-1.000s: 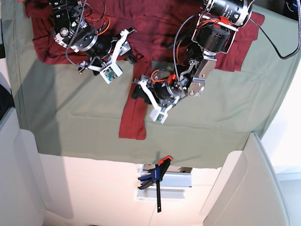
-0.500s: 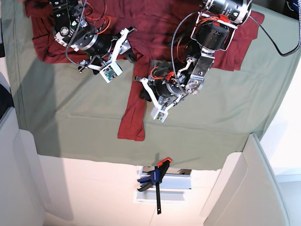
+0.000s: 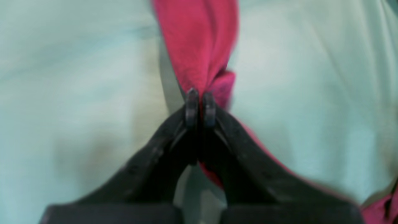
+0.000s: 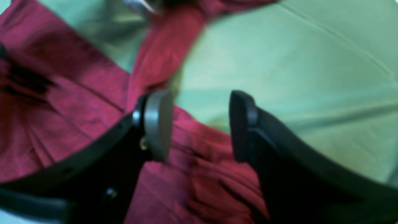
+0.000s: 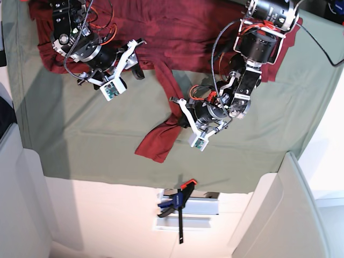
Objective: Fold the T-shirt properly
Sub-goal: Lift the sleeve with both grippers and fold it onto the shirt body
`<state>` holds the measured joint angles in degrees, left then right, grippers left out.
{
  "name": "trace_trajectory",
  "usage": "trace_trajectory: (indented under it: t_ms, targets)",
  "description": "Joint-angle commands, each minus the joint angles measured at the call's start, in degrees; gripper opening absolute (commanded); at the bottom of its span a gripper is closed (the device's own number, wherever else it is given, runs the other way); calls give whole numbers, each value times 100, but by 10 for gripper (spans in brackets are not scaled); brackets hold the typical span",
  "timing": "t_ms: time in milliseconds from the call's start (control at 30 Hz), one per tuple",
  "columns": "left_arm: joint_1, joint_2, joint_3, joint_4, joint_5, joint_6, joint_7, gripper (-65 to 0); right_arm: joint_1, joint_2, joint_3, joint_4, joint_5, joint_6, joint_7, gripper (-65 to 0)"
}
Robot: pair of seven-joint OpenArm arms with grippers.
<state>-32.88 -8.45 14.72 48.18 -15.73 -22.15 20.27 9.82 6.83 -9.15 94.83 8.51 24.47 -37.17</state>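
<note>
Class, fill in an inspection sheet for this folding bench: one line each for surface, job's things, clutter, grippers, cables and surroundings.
Surface: sage-green cloth covers the table, lightly creased.
Job's things: maroon T-shirt lies bunched along the far edge; one twisted strip trails toward the near edge.
Clutter: nothing seen on the cloth.
Grippers: left gripper is shut on the T-shirt strip; right gripper is open over the T-shirt, holding nothing.
Cables: black cable loops along the left arm; orange wires show on the right arm.
Surroundings: blue-and-orange clamp below the table's near edge.
</note>
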Motion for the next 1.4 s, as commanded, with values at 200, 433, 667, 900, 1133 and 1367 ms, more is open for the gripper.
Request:
trace_trajectory:
  t_ms: [200,433,667,900,1133,1367]
  targets:
    - [367,-675,-7,1506,-1040,-560,544,-650,109,-2,402,118,350,20,131,-349]
    - [1460,-1290,-122,3300,-1209,-555,940,-650,111,87,492,118,352,22,136,-349]
    - [2479,-1519,-916,4601,-1292,-553,1285,-650,109,330,507,118,326,20,262,-349]
    - [3182,-1521,-1425,5265,-1840,-645,1882,-650,109,461,507,118,328,20,308,-349]
    - [3414,-1521,-1421,5268,-1980,-1021,1915,-384,109,459,507,118,332,20,306,-349]
    - [3106,-1519,-1421,5250,-1683,-483,1635,-303,90,459,507,118,328,20,258,-349]
